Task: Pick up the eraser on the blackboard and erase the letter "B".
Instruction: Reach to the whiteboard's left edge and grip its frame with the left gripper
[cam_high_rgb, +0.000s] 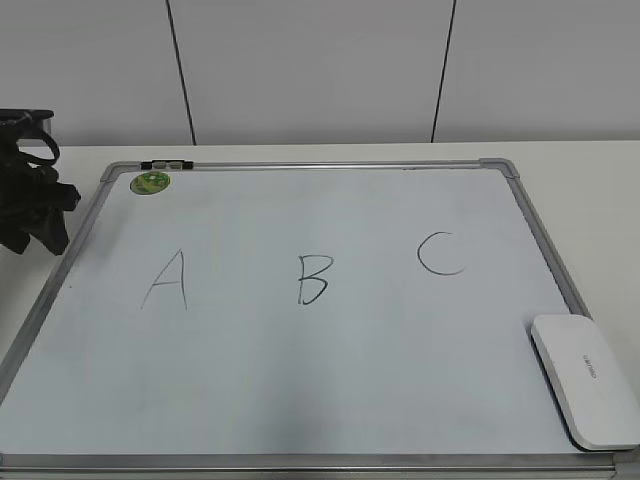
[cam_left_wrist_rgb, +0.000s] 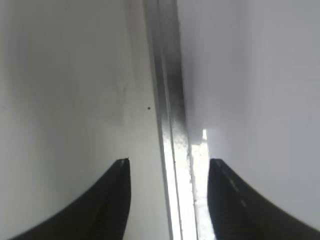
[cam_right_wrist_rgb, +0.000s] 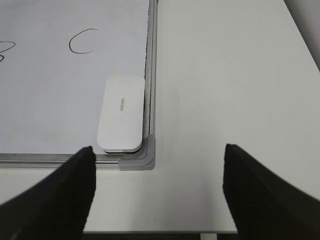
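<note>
The white eraser (cam_high_rgb: 588, 378) lies flat in the front right corner of the blackboard (cam_high_rgb: 330, 400), against the frame; it also shows in the right wrist view (cam_right_wrist_rgb: 122, 113). The letter "B" (cam_high_rgb: 313, 279) is drawn in the middle of the board, between "A" (cam_high_rgb: 167, 280) and "C" (cam_high_rgb: 441, 253). My right gripper (cam_right_wrist_rgb: 159, 172) is open and empty, above the table in front of the board's corner cap, apart from the eraser. My left gripper (cam_left_wrist_rgb: 169, 170) is open and empty over the board's left frame rail (cam_left_wrist_rgb: 170, 115); the left arm (cam_high_rgb: 30, 190) is at the far left.
A round green sticker (cam_high_rgb: 152, 182) sits at the board's back left corner. White table (cam_right_wrist_rgb: 225, 75) extends to the right of the board. A white panelled wall (cam_high_rgb: 320, 70) stands behind. The grey corner cap (cam_right_wrist_rgb: 142, 157) lies just in front of the eraser.
</note>
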